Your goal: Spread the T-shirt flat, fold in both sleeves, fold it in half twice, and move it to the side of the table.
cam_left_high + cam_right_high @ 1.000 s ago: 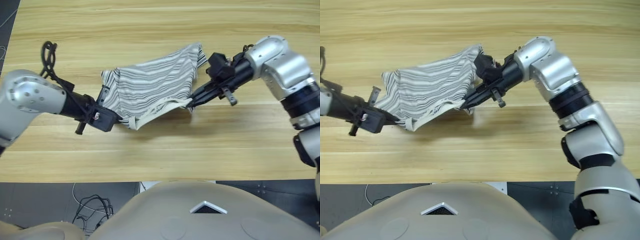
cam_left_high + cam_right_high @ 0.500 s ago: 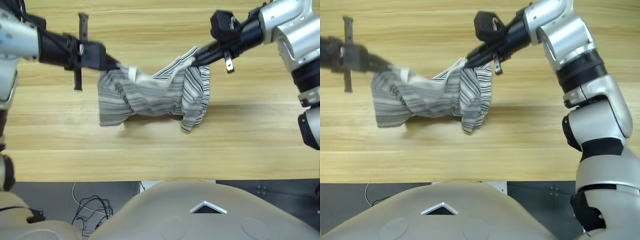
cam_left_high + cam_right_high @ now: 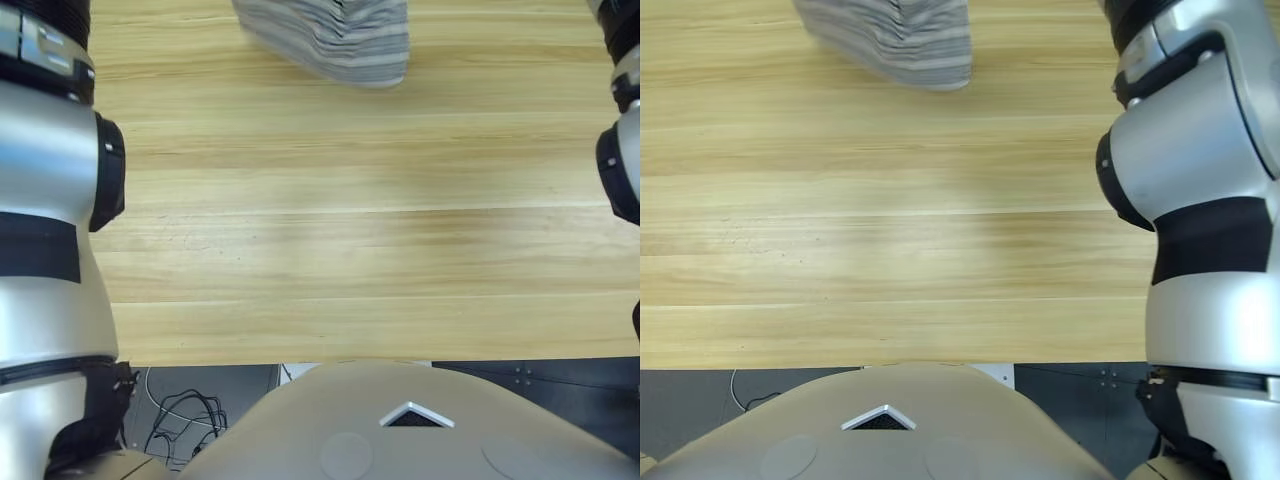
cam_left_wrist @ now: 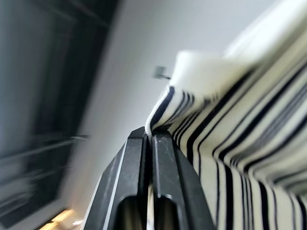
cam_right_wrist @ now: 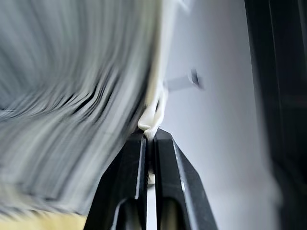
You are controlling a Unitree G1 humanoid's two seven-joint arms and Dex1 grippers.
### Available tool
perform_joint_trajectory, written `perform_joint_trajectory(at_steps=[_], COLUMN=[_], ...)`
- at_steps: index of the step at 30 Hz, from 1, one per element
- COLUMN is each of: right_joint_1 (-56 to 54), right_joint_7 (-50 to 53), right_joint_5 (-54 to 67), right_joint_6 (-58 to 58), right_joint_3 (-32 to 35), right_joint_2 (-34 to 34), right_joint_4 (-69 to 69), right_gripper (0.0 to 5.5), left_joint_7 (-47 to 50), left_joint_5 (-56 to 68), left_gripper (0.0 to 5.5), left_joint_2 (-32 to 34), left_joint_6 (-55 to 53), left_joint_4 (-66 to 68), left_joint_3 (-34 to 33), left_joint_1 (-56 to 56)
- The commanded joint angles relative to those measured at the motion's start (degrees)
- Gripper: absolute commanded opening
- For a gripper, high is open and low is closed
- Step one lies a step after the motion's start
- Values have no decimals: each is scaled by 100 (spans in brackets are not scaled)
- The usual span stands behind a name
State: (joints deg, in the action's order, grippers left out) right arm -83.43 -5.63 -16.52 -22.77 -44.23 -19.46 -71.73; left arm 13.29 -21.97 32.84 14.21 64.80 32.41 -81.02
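The striped T-shirt (image 3: pixel 335 38) hangs in the air over the far part of the wooden table (image 3: pixel 330 240); its lower hem shows at the top of the head views, also as the T-shirt (image 3: pixel 900 38). Both arms are raised high at the left and right edges. In the left wrist view my left gripper (image 4: pixel 151 139) is shut on a white-edged fold of the T-shirt (image 4: pixel 240 139). In the right wrist view my right gripper (image 5: pixel 149 136) is shut on a white hem of the T-shirt (image 5: pixel 72 105).
The table's front edge (image 3: pixel 330 362) runs across the lower part of the head views. Below it lies dark floor with loose cables (image 3: pixel 185 410) at the left.
Both arms have swung up from the table, lifting the T-shirt off the surface. One second ago the shirt lay bunched between the low grippers; now it hangs high.
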Motion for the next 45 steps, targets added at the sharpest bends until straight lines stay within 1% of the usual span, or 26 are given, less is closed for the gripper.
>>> perform_joint_trajectory(at_steps=[1, 2, 3, 4, 5, 6, 7, 8, 9, 10, 11, 12, 14, 16, 19, 21, 25, 28, 30, 31, 35, 39, 42, 44, 45], right_joint_1=[1514, 1737, 1962, 2119, 2268, 2393, 2530, 2682, 2876, 3067, 3169, 3225, 3225, 3283, 3511, 3631, 4033, 4266, 4508, 4668, 5181, 5258, 5431, 5602, 5637], right_joint_7=[-3660, -4187, -4748, -5270, -5948, -6704, -7493, -8133, -8489, -8646, -8685, -8686, -8686, -8686, -8685, -8685, -8683, -8684, -8684, -8684, -8682, -8683, -8681, -8579, -8480], right_joint_5=[572, 782, 1013, 1250, 1539, 1845, 2144, 2421, 2809, 3256, 3584, 3853, 4229, 4467, 4871, 5081, 5387, 5545, 5445, 5289, 4635, 4487, 4369, 4289, 4277], right_joint_6=[-853, -824, -793, -695, -503, -180, 229, 635, 1143, 1652, 2046, 2359, 2844, 3158, 3643, 3938, 4414, 4592, 4551, 4463, 4057, 4008, 4005, 4170, 4292], right_joint_3=[602, 802, 1007, 1218, 1455, 1668, 1804, 1857, 1726, 1600, 1566, 1596, 1822, 1933, 1946, 1990, 1948, 1858, 1631, 1478, 775, 489, 248, 283, 364], right_joint_2=[438, 463, 460, 455, 441, 402, 326, 208, -12, -261, -415, -518, -642, -825, -1255, -1480, -1957, -2332, -2505, -2525, -2453, -2346, -2210, -1989, -1861], right_joint_4=[-454, -458, -415, -354, -239, -63, 237, 639, 1287, 2054, 2587, 2997, 3500, 3953, 4871, 5377, 6412, 7044, 7285, 7345, 7269, 7224, 7204, 7131, 7092], right_gripper=[10, 10, 10, 10, 10, 10, 10, 10, 10, 10, 10, 10, 10, 10, 10, 10, 10, 10, 10, 10, 10, 10, 10, 10, 37], left_joint_7=[-918, -1405, -2123, -2960, -3640, -4542, -5607, -6473, -7161, -7557, -7766, -7882, -8063, -8167, -8246, -8355, -8552, -8546, -8462, -8425, -8486, -8544, -8553, -8548, -8548], left_joint_5=[-926, -889, -765, -491, -304, 99, 824, 1460, 1954, 2427, 2767, 3047, 3289, 3338, 3558, 3915, 4248, 4607, 4257, 3981, 3015, 3197, 3123, 3006, 2983], left_gripper=[12, 12, 12, 12, 12, 12, 12, 12, 12, 12, 12, 12, 12, 12, 12, 12, 12, 12, 12, 12, 12, 12, 12, 12, 10], left_joint_2=[-132, -124, -25, 50, 312, 737, 1450, 2180, 2916, 3556, 3908, 4118, 4344, 4470, 4687, 4804, 5155, 5597, 5802, 5805, 5471, 5468, 5427, 5409, 5406], left_joint_6=[1358, 1666, 2295, 2606, 2993, 2977, 2465, 1937, 1516, 1246, 985, 760, 452, 234, -73, -322, -637, -742, -750, -766, -752, -821, -830, -804, -804], left_joint_4=[806, 814, 673, 543, 161, -624, -2015, -3397, -4646, -5641, -6237, -6627, -6986, -7261, -7820, -8153, -8934, -9650, -10021, -10151, -10189, -10284, -10334, -10320, -10320], left_joint_3=[833, 862, 957, 926, 1062, 1200, 1339, 1430, 1391, 1185, 894, 576, 54, -239, -519, -787, -1293, -1802, -1795, -1685, -1242, -1494, -1514, -1509, -1540], left_joint_1=[1509, 1881, 2351, 2747, 3168, 3639, 4164, 4578, 4861, 5030, 5102, 5120, 5040, 5058, 5377, 5596, 6538, 7544, 8308, 8619, 9307, 9568, 9811, 9954, 10010])
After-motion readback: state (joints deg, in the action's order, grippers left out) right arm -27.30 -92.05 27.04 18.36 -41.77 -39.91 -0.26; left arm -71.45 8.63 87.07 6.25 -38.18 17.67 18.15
